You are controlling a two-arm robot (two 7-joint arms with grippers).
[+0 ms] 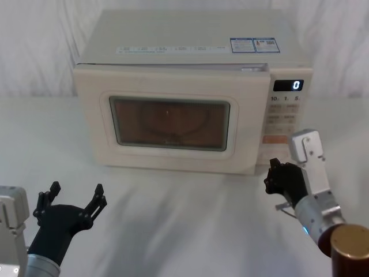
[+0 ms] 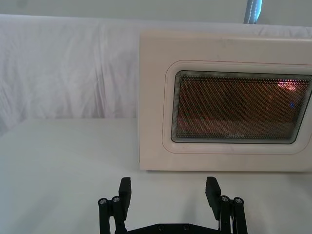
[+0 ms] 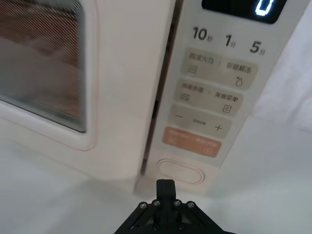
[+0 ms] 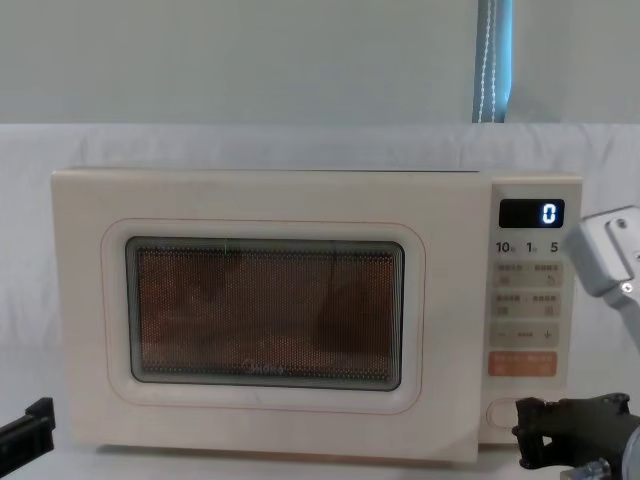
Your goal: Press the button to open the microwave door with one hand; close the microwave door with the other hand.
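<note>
The microwave door (image 1: pixel 247 124) stands slightly ajar, with a dark gap along its edge next to the control panel (image 3: pixel 222 97), and the window glows orange. The wide cream button (image 3: pixel 179 170) lies at the panel's bottom. My right gripper (image 3: pixel 165 186) is shut, its tip just in front of the button; the chest view has the right gripper (image 4: pixel 530 428) at the button (image 4: pixel 500 413). My left gripper (image 1: pixel 75 197) hovers open over the table, well short of the door's left half (image 2: pixel 153 107).
The microwave sits on a white-draped table (image 1: pixel 184 219) with a white cloth backdrop behind. The display (image 1: pixel 295 85) reads 0. An orange key (image 3: pixel 191 141) sits just above the button. Bare tabletop lies between the left gripper and the oven.
</note>
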